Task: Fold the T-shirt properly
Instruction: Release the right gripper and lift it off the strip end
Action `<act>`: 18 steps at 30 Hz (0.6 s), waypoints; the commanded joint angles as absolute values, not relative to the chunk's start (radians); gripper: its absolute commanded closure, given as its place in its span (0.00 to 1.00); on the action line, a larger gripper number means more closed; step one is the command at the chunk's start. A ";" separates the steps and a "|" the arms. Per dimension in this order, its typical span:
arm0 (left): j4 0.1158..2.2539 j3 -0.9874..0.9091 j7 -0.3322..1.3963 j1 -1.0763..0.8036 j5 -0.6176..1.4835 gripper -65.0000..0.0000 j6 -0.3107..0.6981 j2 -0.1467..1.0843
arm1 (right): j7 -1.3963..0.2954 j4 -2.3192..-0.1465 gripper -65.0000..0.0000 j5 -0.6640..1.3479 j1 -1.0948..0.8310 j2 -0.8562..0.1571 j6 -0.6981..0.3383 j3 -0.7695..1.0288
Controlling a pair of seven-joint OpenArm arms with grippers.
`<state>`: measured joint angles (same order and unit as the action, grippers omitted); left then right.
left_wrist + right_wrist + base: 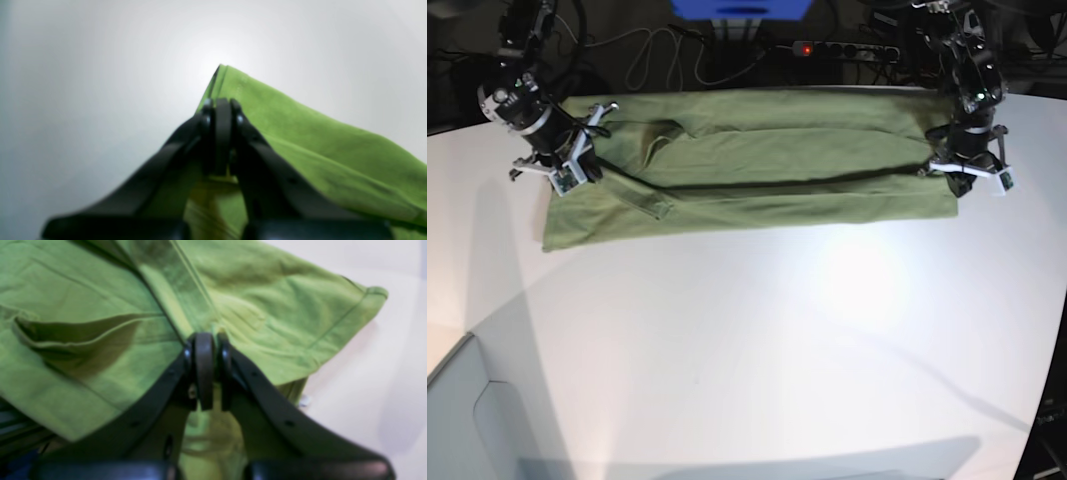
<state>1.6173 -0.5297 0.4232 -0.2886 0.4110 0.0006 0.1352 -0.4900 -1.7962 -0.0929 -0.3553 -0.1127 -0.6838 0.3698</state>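
Both grippers, left gripper point(222, 103) and right gripper point(204, 340), pinch opposite ends of the T-shirt point(757, 170), stretched across the far table point(757, 340).

Plain olive-green T-shirt point(757, 170), no print or pattern, brighter yellow-green in both wrist views, darker in the creases. White table point(757, 350) with a pale glare patch. Black left gripper point(223, 110) and black right gripper point(204, 343). Blue box point(740, 9) behind. Black power strip point(842, 49) with a red light.
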 commanded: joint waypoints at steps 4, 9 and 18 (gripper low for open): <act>1.632 -0.536 0.400 -0.288 0.415 1.00 0.001 0.147 | -0.470 -1.807 0.99 -0.081 -0.364 -0.122 -0.698 0.375; 1.632 -0.535 0.400 -0.286 0.415 1.00 0.001 0.147 | -0.470 -1.811 0.88 -0.081 -0.386 -0.148 -0.698 0.375; 1.633 -0.533 0.400 -0.285 0.415 1.00 0.001 0.147 | -0.467 -1.879 0.51 -0.076 -0.409 -0.171 -0.698 0.401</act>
<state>1.6173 -0.5285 0.4232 -0.2878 0.4110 0.0006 0.1352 -0.4908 -1.8534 -0.0906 -0.4114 -0.1608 -0.6842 0.3908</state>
